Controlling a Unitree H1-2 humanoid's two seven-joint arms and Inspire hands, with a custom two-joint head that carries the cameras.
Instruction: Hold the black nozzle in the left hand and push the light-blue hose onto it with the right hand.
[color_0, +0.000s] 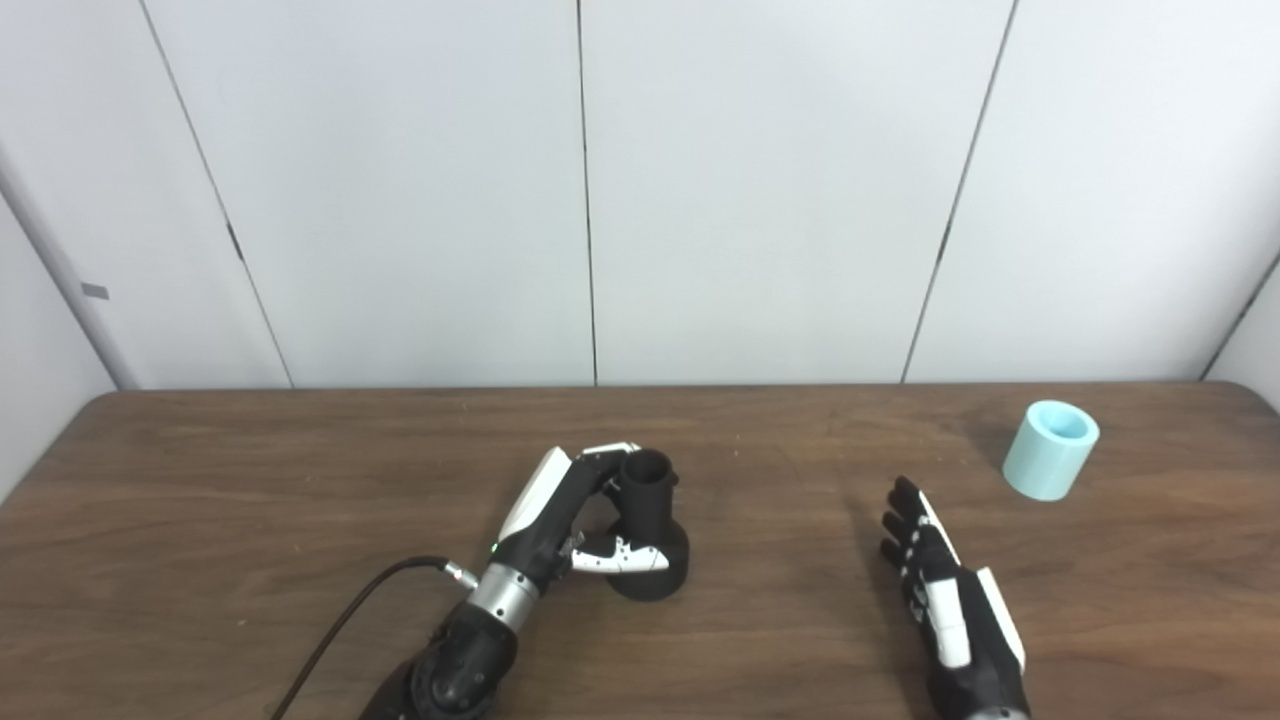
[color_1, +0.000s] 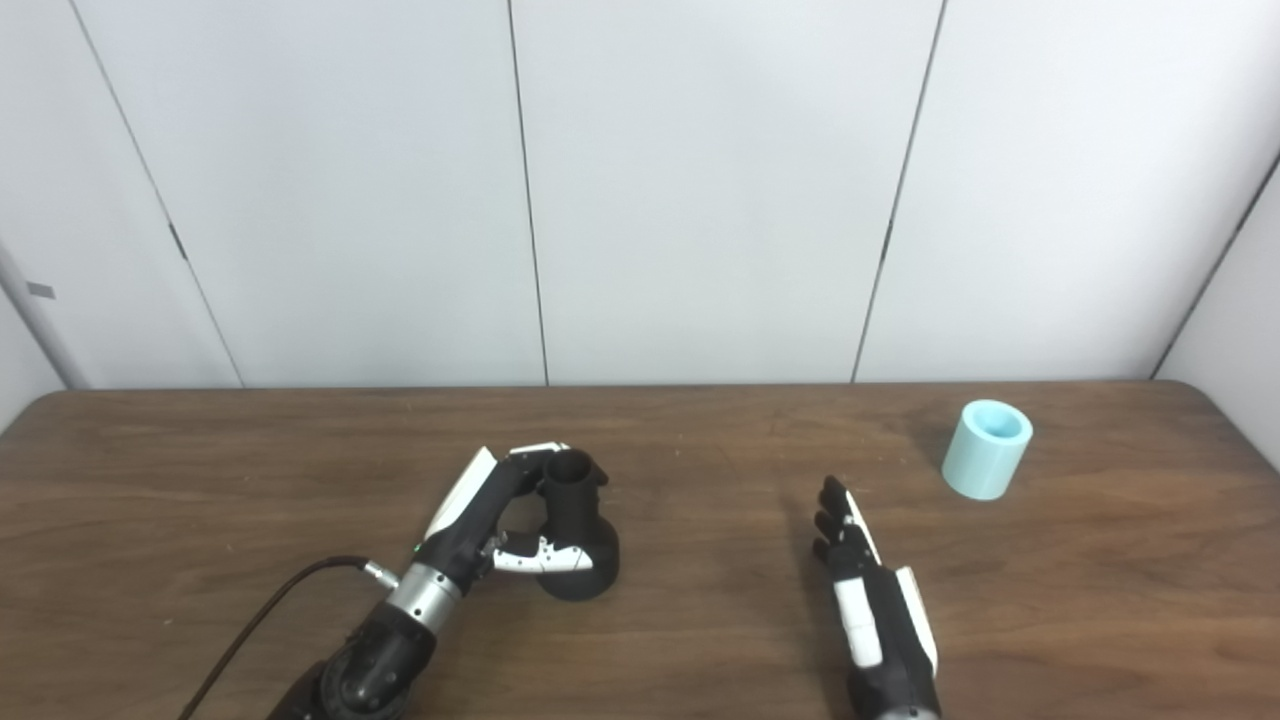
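The black nozzle (color_0: 652, 540) stands upright on the brown table (color_0: 250, 480), its wide base down and narrow open neck up. My left hand (color_0: 560, 520) wraps it: fingers curl behind the neck and the thumb lies across the front of the base. The light-blue hose (color_0: 1050, 449), a short open cylinder, stands alone at the table's far right. My right hand (color_0: 935, 580) is held open on its side above the table, fingers stretched forward, to the near left of the hose and well short of it, holding nothing.
A black cable (color_0: 350, 610) runs from my left wrist to the table's near edge. White wall panels (color_0: 760, 190) rise right behind the table's far edge. Bare wood (color_0: 780, 500) separates the two hands.
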